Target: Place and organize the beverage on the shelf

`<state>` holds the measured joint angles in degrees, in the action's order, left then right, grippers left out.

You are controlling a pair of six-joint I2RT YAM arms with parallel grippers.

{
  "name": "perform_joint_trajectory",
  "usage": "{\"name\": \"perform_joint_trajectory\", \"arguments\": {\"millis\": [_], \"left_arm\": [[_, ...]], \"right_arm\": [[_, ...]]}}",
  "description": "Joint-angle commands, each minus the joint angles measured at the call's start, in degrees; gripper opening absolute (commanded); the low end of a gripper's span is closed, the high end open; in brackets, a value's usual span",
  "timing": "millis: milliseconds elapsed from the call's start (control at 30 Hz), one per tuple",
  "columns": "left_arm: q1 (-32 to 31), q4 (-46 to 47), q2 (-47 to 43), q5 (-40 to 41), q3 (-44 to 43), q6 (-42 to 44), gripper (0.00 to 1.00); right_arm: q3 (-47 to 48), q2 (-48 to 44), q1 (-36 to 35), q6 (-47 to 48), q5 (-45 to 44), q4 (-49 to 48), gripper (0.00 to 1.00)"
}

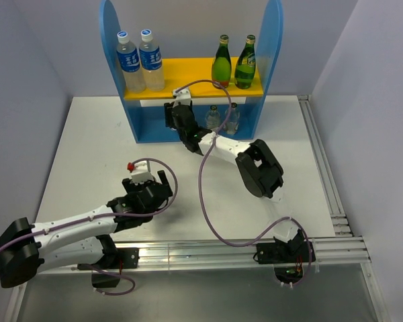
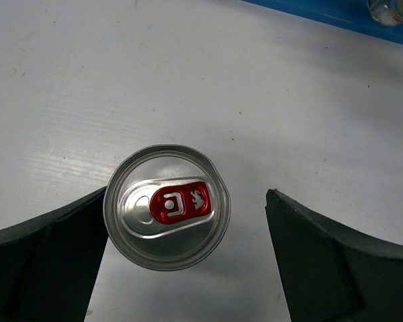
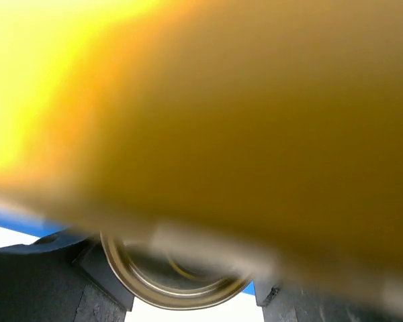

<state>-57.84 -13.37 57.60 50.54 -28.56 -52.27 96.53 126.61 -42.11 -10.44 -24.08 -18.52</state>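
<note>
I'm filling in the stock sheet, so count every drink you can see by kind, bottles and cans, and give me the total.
green glass bottles: 2
small clear bottles: 2
tall blue-label bottles: 2
cans: 2
Total: 8
</note>
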Motion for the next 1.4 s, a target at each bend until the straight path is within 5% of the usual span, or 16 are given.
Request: {"name": "perform_joint_trajectory", "arguments": {"millis": [0,233,367,567,933,1200,1267,1300,1367], "left_arm": [[-0.3,3.9,1.9,2.6,-0.5,-1.9,0.99],[-0.3,6.7,3.0,4.3,-0.4,-1.7,0.99],[-0.3,8.4,3.3,4.4,0.3,-1.4,0.99],[-0.3,10.9,5.0,4.2,1.0,-1.2,0.99],[-0.3,12.4,4.3,4.9,2.2,-0.5,0.99],[-0.3,12.1,3.6,5.3,3.1,-0.6,0.99],[-0.3,12.3,3.9,5.3,3.0,-0.6,0.99],[-0.3,12.3,4.0,5.3,2.9,-0.6,0.99],[-0.3,12.7,4.6,5.3,2.9,-0.6,0.99]], "right_arm": [[4.0,1.3,0.8,1.6,-0.9,1.8,0.0],[5.8,0.9,1.5,-2.6,-2.6,12.3,0.0],[-6.8,-5.4,0.6,-4.4,-3.6,4.3,0.0],[-9.2,-6.6,-0.9,-3.1,-5.7,2.3,0.0],[9.7,3.4,0.3,-4.0,-4.6,13.5,0.0],[14.7,5.6,1.0,-6.0,-3.2,17.0,0.02],[14.9,5.8,1.1,-6.4,-2.9,17.5,0.4],[13.9,5.3,1.3,-6.4,-2.9,16.9,0.83],[12.7,4.5,1.4,-6.6,-2.8,15.6,0.97]]}}
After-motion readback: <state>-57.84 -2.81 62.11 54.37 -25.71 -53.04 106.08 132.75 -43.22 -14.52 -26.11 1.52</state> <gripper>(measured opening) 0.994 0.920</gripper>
